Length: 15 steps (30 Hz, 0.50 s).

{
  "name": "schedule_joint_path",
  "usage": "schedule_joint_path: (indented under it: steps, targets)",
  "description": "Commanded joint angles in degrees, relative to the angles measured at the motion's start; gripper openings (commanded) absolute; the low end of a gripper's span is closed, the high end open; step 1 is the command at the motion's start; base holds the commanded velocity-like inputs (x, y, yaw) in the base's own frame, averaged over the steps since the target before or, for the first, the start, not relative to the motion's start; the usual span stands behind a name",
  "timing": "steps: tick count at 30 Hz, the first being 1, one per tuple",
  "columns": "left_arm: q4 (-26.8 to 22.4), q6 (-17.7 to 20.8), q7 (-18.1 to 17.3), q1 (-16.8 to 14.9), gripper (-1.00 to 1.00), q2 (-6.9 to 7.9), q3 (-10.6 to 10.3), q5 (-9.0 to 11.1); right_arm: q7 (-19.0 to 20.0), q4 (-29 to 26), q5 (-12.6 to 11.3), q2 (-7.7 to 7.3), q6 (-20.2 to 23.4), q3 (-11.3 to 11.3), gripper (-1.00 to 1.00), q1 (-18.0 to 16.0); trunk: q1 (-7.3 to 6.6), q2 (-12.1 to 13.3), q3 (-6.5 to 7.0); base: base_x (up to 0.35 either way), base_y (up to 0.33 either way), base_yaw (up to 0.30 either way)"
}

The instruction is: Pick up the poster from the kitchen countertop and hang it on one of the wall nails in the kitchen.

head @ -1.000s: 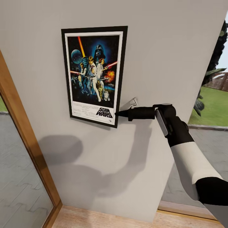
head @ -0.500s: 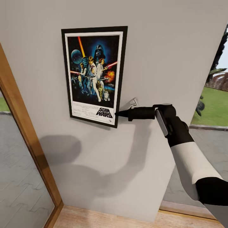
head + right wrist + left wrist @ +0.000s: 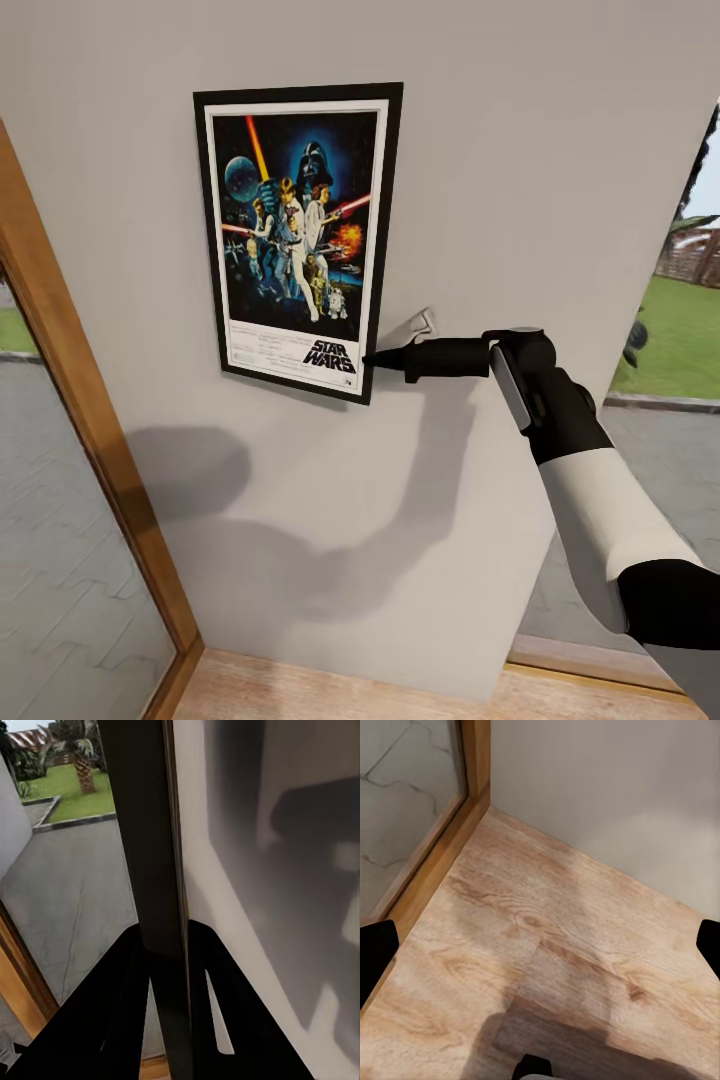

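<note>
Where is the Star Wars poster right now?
In the head view the poster is held up in front of the grey wall, with the right gripper pinching its lower right edge.

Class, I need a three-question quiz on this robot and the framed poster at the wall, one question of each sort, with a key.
1. True or false: the poster lies flat on the floor.
2. Which gripper clamps the poster's frame edge? A left B right
3. Fill in: the left gripper hangs over a ____ plank floor.

Key: 1 false, it is upright in front of the wall. 2 B, the right gripper. 3 wood.
</note>
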Motion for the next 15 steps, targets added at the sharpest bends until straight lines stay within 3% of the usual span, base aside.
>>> schedule_joint_path:
  steps: [1, 15]
  targets:
    - [0.0, 0.0, -0.3, 0.0, 1.0, 0.0, 0.1, 0.2, -0.1, 0.0, -0.6, -0.06, 0.6, 0.1, -1.0, -0.1, 0.04, -0.1, -0.11, 0.0, 0.005, 0.0]
    - [0.0, 0.0, -0.3, 0.0, 1.0, -0.01, 0.1, 0.2, -0.1, 0.1, -0.6, -0.09, 0.6, 0.1, -1.0, -0.1, 0.04, -0.1, -0.11, 0.0, 0.032, 0.0]
